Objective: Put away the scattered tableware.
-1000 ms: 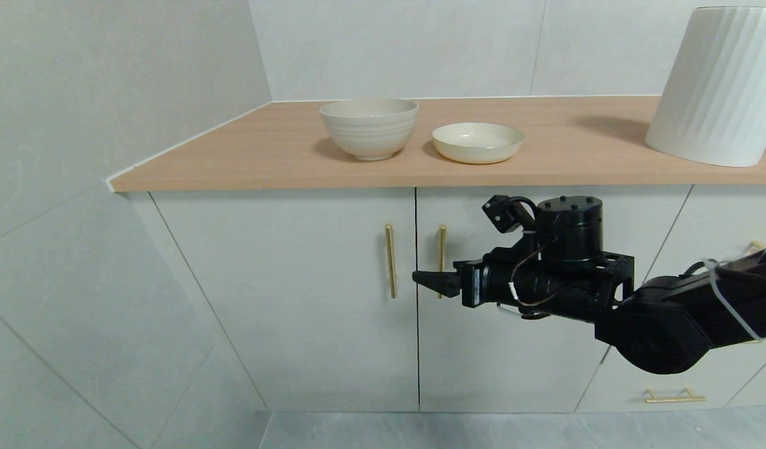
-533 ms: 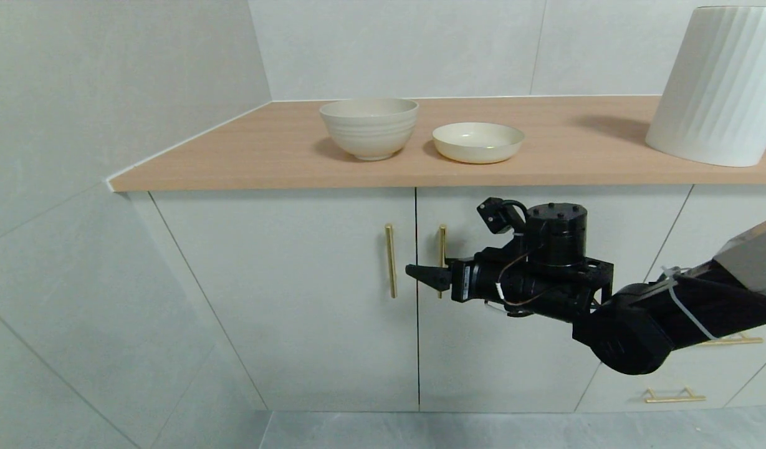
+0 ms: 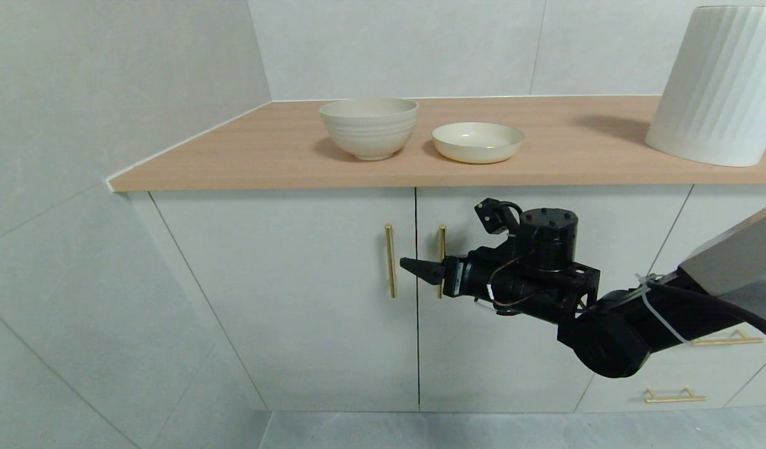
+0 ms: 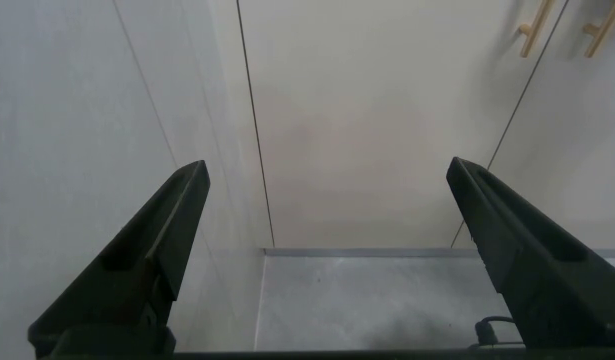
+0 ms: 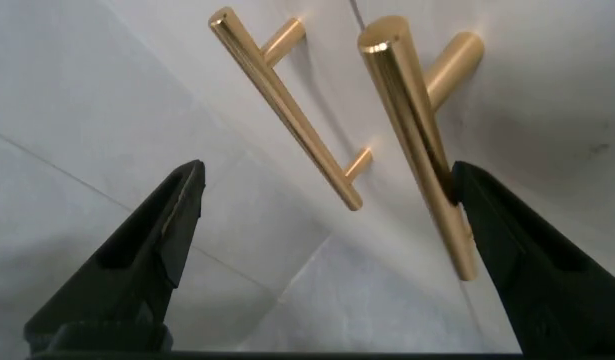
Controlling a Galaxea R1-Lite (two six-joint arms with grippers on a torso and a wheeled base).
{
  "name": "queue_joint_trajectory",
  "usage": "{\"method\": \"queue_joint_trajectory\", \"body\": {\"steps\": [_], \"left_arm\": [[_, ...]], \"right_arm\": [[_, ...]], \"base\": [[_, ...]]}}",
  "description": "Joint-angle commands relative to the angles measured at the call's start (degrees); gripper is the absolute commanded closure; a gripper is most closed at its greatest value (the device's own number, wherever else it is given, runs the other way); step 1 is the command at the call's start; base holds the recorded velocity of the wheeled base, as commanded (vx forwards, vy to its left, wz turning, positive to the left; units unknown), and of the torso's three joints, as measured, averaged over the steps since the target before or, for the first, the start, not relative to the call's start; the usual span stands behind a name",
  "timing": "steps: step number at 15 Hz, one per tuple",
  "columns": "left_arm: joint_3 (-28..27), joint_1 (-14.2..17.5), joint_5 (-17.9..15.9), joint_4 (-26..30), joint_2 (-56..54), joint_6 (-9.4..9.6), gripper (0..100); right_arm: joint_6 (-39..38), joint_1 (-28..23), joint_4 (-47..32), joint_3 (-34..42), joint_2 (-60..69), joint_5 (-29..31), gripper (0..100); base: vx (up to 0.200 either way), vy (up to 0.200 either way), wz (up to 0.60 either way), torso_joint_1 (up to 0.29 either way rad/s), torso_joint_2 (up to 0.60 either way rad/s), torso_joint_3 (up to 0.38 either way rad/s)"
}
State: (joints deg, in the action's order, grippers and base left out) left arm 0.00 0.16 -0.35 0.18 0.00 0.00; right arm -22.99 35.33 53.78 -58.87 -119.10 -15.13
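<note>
Bowl and dish sit side by side on the counter, with the right gripper at the handles below. Its wrist view shows the jaws wide, the nearer handle just inside one finger. The left gripper gapes wide.

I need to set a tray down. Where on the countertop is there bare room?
Widest bare wood lies between the shallow dish and the white ribbed container. A smaller patch runs from the left corner of the countertop to the bowl. Bowl and dish sit close together, crowded.
</note>
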Motion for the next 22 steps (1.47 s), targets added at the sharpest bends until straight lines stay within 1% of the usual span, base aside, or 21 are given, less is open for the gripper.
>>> {"method": "queue_joint_trajectory", "body": {"steps": [1,6,8,10,13,16,19,22], "left_arm": [[0.00,0.02,0.00,-0.01,0.00,0.00,0],[0.00,0.02,0.00,-0.01,0.00,0.00,0],[0.00,0.02,0.00,-0.01,0.00,0.00,0],[0.00,0.02,0.00,-0.01,0.00,0.00,0],[0.00,0.02,0.00,-0.01,0.00,0.00,0],[0.00,0.02,0.00,-0.01,0.00,0.00,0],[0.00,0.02,0.00,-0.01,0.00,0.00,0],[0.00,0.02,0.00,-0.01,0.00,0.18,0]], "right_arm": [[-1.35,1.67,0.00,0.16,0.71,-0.08,0],[-2.15,2.11,0.00,0.77,1.15,-0.34,0],[-2.15,3.08,-0.08,1.92,2.38,-0.43,0],[-2.15,3.70,-0.52,5.34,5.90,-1.57,0],[-2.15,5.01,-0.44,14.57,13.98,-6.49,0],[-2.06,5.98,0.00,23.01,20.40,-7.72,0],[-2.06,6.07,0.00,26.00,23.65,-9.13,0],[-2.06,6.07,0.00,26.17,23.92,-9.74,0]], "base": [[0.000,0.000,0.00,0.000,0.00,0.000],[0.000,0.000,0.00,0.000,0.00,0.000],[0.000,0.000,0.00,0.000,0.00,0.000],[0.000,0.000,0.00,0.000,0.00,0.000],[0.000,0.000,0.00,0.000,0.00,0.000],[0.000,0.000,0.00,0.000,0.00,0.000],[0.000,0.000,0.00,0.000,0.00,0.000],[0.000,0.000,0.00,0.000,0.00,0.000]]}}
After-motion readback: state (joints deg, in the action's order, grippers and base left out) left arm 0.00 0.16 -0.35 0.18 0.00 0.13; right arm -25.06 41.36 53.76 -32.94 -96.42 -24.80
